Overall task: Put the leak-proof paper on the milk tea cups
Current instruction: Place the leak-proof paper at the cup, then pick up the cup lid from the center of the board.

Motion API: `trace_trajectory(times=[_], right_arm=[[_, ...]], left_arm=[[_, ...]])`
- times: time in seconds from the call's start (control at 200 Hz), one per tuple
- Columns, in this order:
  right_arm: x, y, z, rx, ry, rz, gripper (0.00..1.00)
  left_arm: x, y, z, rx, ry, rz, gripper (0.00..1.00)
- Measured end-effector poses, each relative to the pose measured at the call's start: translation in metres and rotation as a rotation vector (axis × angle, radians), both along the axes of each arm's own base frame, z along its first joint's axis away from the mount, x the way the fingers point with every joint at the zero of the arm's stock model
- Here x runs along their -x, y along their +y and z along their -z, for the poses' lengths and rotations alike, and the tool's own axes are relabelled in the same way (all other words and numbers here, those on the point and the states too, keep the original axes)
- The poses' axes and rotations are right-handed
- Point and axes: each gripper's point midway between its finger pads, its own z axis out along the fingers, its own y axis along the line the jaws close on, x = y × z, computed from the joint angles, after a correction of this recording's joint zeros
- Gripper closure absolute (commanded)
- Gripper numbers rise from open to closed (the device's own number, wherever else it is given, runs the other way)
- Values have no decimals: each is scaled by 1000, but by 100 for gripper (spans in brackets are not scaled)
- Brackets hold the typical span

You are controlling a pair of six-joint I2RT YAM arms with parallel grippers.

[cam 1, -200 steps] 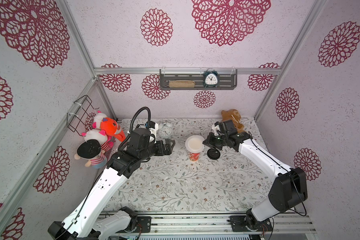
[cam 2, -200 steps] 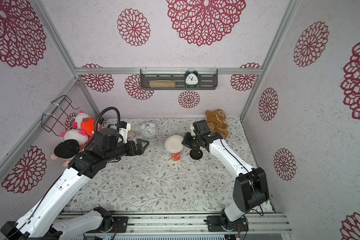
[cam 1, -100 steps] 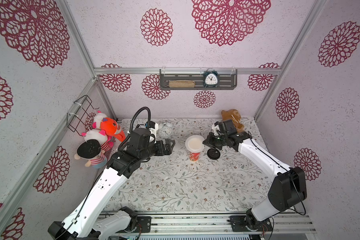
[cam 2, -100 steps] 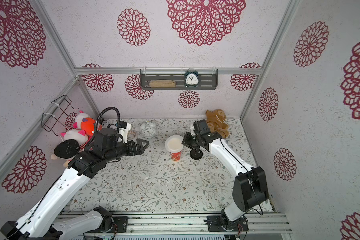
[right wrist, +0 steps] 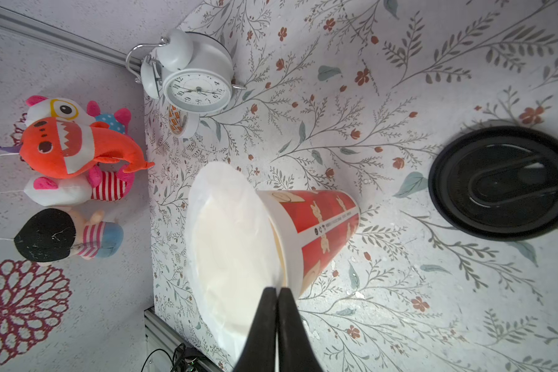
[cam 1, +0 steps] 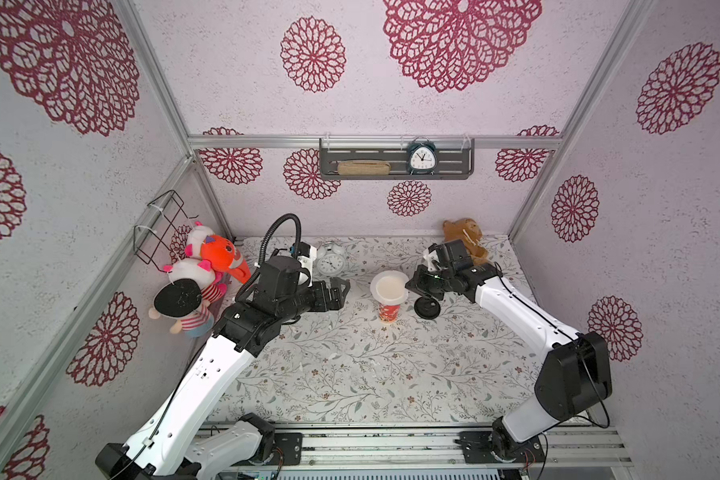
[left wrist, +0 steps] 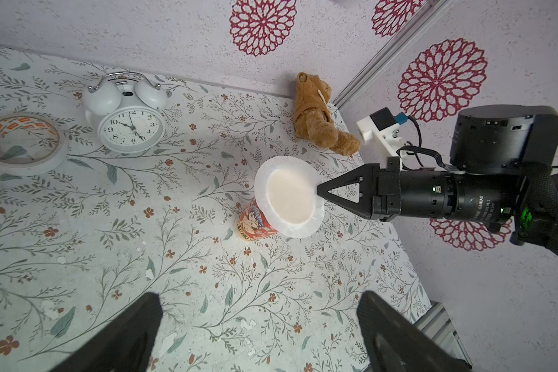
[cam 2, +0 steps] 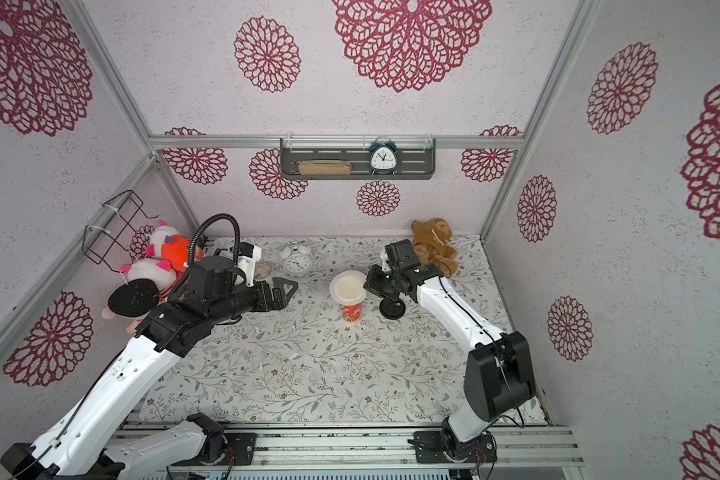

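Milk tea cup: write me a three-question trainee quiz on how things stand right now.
1. True or false: the leak-proof paper covers the mouth of the milk tea cup.
2. The right gripper is: A) open and empty; B) shut on the paper's edge; C) gripping the cup's wall.
3. Fill in: the left gripper stands ___ and empty, apart from the cup.
Key: 1 true; 2 B; 3 open.
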Motion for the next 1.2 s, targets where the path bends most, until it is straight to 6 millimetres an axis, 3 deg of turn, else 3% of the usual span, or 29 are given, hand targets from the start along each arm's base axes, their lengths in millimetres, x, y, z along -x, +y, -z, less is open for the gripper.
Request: trace_trajectory(times=[0.175, 0.605, 0.67, 0.836, 0.996, 1.196], right_arm=[[-1, 0, 5, 6, 11, 5, 80], [-9, -2, -7, -6, -17, 14, 74], [-9, -3, -7, -5, -17, 18, 69], [-12, -9, -6, 9, -20, 31, 45], [-14, -33, -3, 75, -19, 83, 32], [-15, -100, 0, 285, -6, 231, 27]], left_arm=[[0, 1, 0, -1, -1, -2, 3], [1, 1, -1, -1, -3, -2, 3], [1, 1, -1, -1, -2, -2, 3], [1, 1, -1, -1, -1, -2, 3], [2, 2, -1, -3, -2, -2, 3], [1, 4, -1, -11, -9, -13, 3]])
